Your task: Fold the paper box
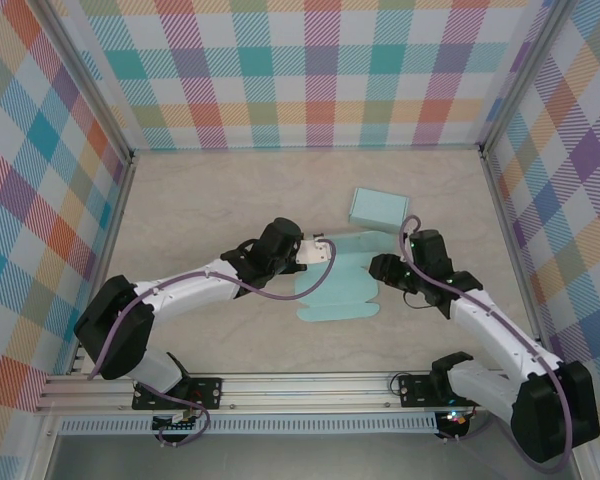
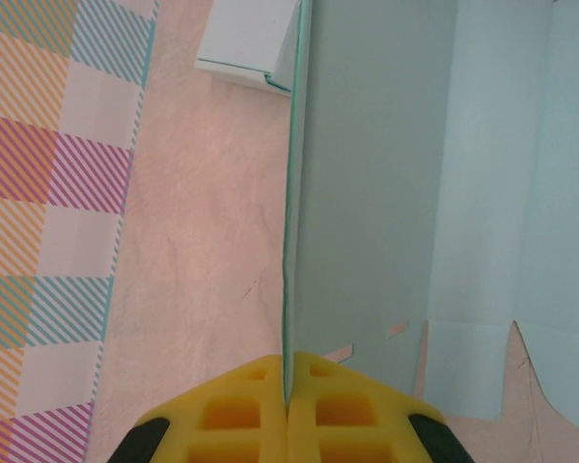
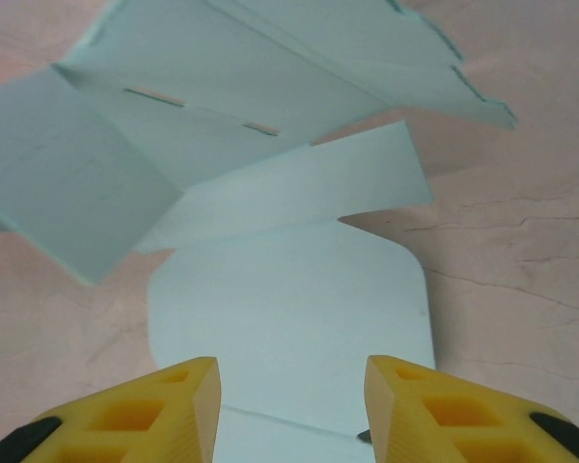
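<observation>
The paper box (image 1: 340,290) is a flat light-teal blank lying mid-table between the two arms. My left gripper (image 1: 318,252) is shut on its left edge. In the left wrist view the yellow fingers (image 2: 261,410) pinch that edge, and the held panel (image 2: 367,174) stands upright away from them. My right gripper (image 1: 377,268) is at the blank's right side. In the right wrist view it (image 3: 291,395) is open, with the rounded flap (image 3: 289,299) lying below and between its fingers; the creased panels (image 3: 174,135) rise beyond.
A second, folded teal box (image 1: 378,207) (image 2: 246,39) sits just behind the blank. Checkered walls (image 1: 40,180) close in the table on three sides. An aluminium rail (image 1: 310,385) runs along the near edge.
</observation>
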Motion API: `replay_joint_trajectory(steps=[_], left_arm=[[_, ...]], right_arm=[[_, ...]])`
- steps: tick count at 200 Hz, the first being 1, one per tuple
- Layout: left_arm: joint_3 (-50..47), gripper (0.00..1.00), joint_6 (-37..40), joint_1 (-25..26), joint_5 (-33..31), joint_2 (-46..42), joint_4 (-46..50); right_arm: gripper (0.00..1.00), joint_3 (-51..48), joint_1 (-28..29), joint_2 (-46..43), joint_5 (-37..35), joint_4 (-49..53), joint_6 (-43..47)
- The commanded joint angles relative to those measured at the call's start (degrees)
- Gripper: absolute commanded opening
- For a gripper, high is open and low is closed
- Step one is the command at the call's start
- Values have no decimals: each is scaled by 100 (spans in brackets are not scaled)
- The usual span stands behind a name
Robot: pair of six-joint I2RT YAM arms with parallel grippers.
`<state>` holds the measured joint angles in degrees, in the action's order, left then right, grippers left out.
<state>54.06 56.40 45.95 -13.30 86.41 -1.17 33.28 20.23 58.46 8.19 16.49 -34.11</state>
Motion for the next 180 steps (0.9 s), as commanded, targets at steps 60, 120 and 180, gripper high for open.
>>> replay_joint_trajectory(steps=[60, 120, 180], left_arm=[[192, 0, -235, -211, 466, 15, 161], [189, 0, -278, -227, 552, 64, 141], [332, 0, -522, -230, 241, 242, 91]], right_arm=[[49, 270, -124, 1567, -776, -1294, 423], [49, 490, -168, 2460, -504, -2018, 447], [31, 464, -169, 2429, 49, -2153, -20]])
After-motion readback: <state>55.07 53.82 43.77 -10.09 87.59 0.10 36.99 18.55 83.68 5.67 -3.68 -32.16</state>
